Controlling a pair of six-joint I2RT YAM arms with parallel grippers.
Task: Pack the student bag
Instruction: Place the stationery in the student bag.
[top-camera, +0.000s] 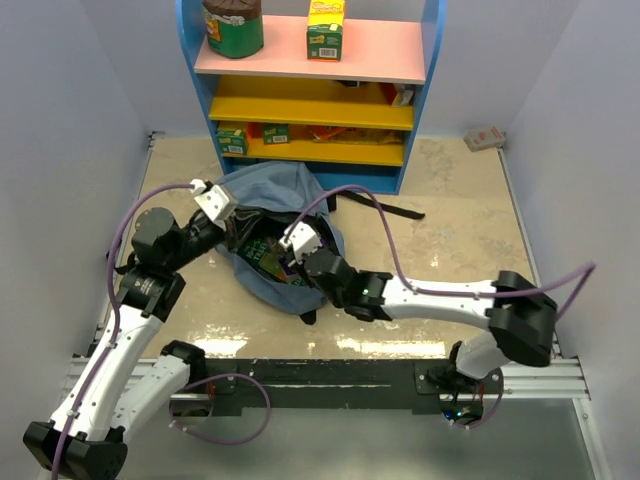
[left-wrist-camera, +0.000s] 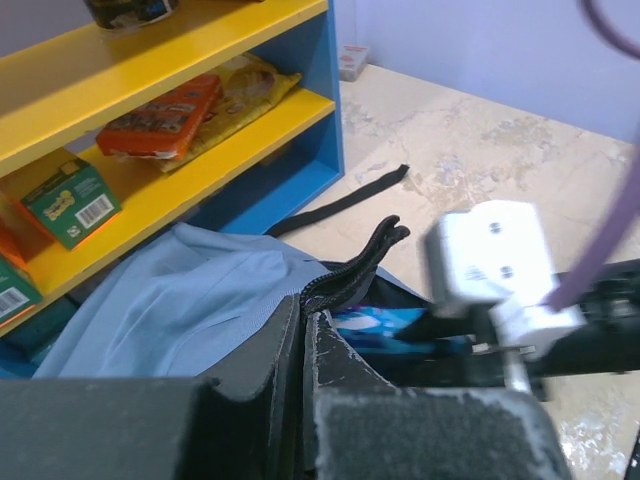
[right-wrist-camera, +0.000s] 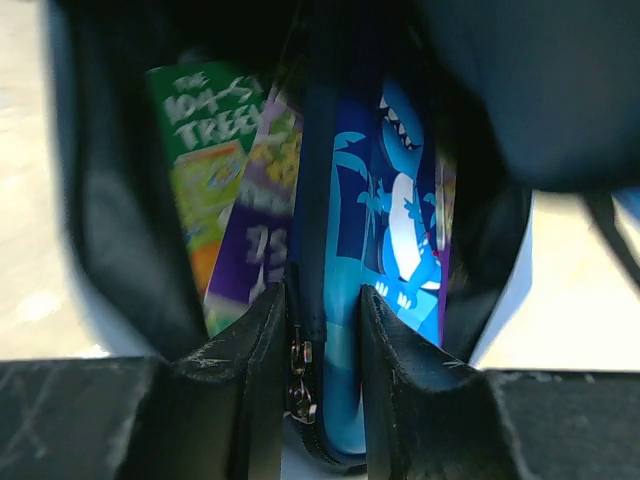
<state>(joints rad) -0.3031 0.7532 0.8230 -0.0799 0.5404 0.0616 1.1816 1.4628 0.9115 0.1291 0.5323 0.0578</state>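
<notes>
Right wrist view: the right gripper (right-wrist-camera: 322, 300) is clamped on the zipper edge of the pencil case (right-wrist-camera: 400, 240), which sits inside the student bag (top-camera: 268, 185) beside two books (right-wrist-camera: 215, 180). Judged best to slide the case deeper along the books before letting go, while the left gripper (left-wrist-camera: 303, 312), pinched shut on the bag's dark rim, holds the mouth up and wide. Bag lies slumped on the table (top-camera: 470, 230) just in front of the shelf (top-camera: 300, 100): grey-blue cloth, dark lining, black strap (top-camera: 400, 212) trailing to the right.
</notes>
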